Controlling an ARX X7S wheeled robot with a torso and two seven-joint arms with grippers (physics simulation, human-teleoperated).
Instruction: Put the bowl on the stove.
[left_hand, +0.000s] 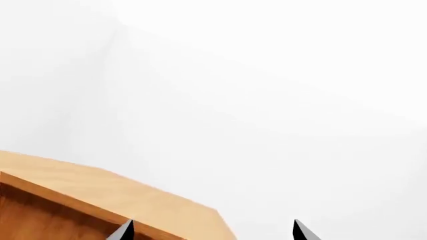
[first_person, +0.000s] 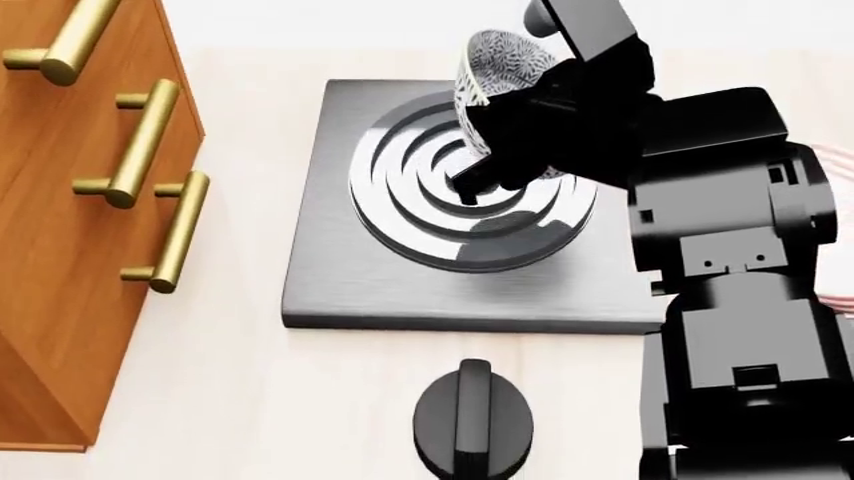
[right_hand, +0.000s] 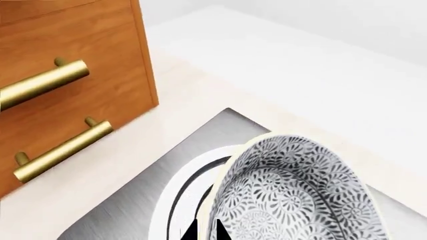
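Observation:
The bowl (first_person: 505, 62), white with a dense grey-black floral pattern, hangs tilted above the stove's round burner (first_person: 414, 190), held by its rim. My right gripper (first_person: 470, 180) is shut on that rim; in the right wrist view its two black fingertips (right_hand: 204, 231) pinch the pale rim of the bowl (right_hand: 293, 195), one outside and one inside. The stove (first_person: 347, 280) is a square dark-grey slab; it also shows in the right wrist view (right_hand: 127, 215). My left gripper (left_hand: 212, 231) is open and empty, away from the stove, showing only in the left wrist view.
A wooden cabinet (first_person: 67, 260) with brass handles (first_person: 140, 140) stands to the stove's left and shows in the right wrist view (right_hand: 67, 60). A black round knob (first_person: 473, 420) lies in front of the stove. The left wrist view shows a wooden corner (left_hand: 100, 195) against white.

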